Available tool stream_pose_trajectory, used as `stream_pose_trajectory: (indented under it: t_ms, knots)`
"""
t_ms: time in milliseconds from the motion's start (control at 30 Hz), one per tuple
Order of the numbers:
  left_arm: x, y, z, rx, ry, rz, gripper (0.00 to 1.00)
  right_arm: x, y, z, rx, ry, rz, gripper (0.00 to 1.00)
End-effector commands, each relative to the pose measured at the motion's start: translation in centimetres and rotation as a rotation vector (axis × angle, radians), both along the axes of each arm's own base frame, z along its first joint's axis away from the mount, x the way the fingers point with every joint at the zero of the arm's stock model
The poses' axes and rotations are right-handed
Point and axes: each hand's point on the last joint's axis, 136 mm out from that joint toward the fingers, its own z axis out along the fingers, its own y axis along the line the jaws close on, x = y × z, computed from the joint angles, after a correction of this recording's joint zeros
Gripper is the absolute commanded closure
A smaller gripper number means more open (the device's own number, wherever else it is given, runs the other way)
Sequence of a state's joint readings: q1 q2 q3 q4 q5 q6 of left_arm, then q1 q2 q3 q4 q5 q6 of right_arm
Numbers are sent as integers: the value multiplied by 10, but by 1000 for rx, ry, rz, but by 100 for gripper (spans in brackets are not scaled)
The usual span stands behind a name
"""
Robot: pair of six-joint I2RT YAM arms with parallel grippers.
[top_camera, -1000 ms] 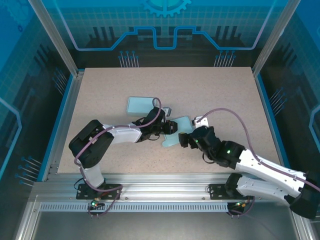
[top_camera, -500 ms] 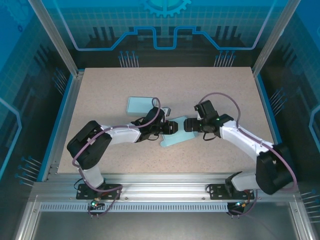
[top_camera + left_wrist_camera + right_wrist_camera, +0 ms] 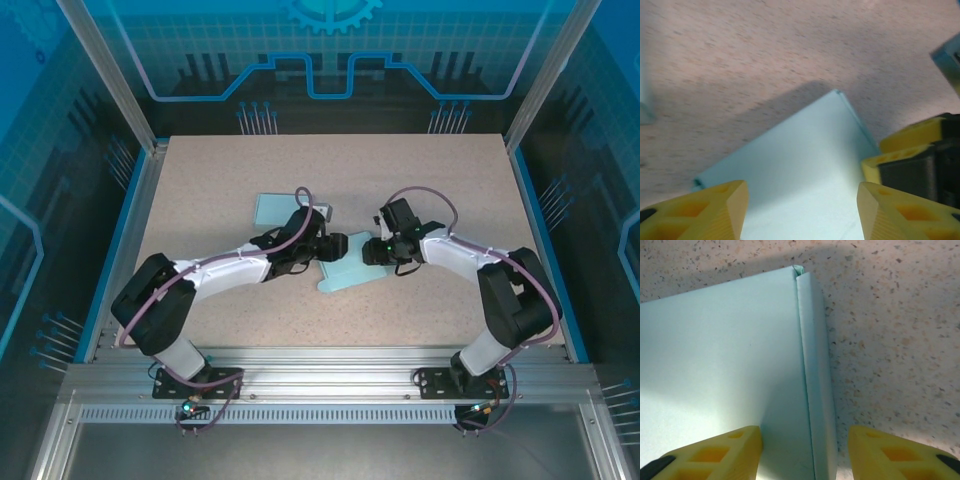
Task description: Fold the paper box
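The paper box (image 3: 343, 272) is a flat pale blue sheet lying mid-table. My left gripper (image 3: 334, 246) is at its far left corner, open; in the left wrist view the box (image 3: 805, 160) spreads under the left gripper (image 3: 802, 212), whose yellow fingers (image 3: 715, 212) stand wide apart. My right gripper (image 3: 369, 251) is at the box's right edge, open. In the right wrist view the right gripper (image 3: 805, 452) straddles a narrow folded strip (image 3: 815, 380) along the edge of the box (image 3: 725, 355), with gaps on both sides. The right gripper's fingers (image 3: 910, 150) show in the left wrist view.
A second flat pale blue piece (image 3: 276, 208) lies on the table just behind the left arm. The speckled tabletop (image 3: 440, 180) is bounded by blue rails and the cage frame.
The right arm came down at the box's right edge and its jaws narrowed. The left gripper's jaws widened and the left arm stretched forward a little.
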State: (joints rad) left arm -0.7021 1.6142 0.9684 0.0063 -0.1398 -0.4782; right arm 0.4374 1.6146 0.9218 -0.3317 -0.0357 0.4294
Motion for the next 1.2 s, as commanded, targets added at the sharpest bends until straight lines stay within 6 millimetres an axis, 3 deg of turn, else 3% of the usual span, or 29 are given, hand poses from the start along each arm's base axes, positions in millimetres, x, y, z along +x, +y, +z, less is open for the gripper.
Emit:
stream_pose_trajectory:
  t_ms: [0, 167, 400, 600, 733, 867, 1033, 1167]
  knots:
    - [5, 48, -12, 279, -22, 90, 37, -15, -7, -30, -23, 93, -3, 50]
    - [13, 70, -43, 435, 46, 74, 36, -13, -4, -21, -10, 77, 10, 49]
    - [21, 62, -68, 337, 130, 21, 45, -10, -4, -8, -12, 49, 21, 43]
    - [16, 66, -92, 349, 197, 21, 56, -18, -6, -21, -13, 81, 5, 43]
    - [12, 66, -104, 341, 222, 12, 64, -40, -8, -38, 7, 127, -28, 45]
    - [15, 58, -107, 313, 221, -11, 67, -66, -1, -49, 18, 149, -40, 47]
    - [27, 45, -100, 277, 203, -44, 69, -85, 12, -42, -18, 124, -8, 47]
    - [35, 48, -81, 259, 172, -24, 69, -82, -10, -18, -219, 19, -25, 39]
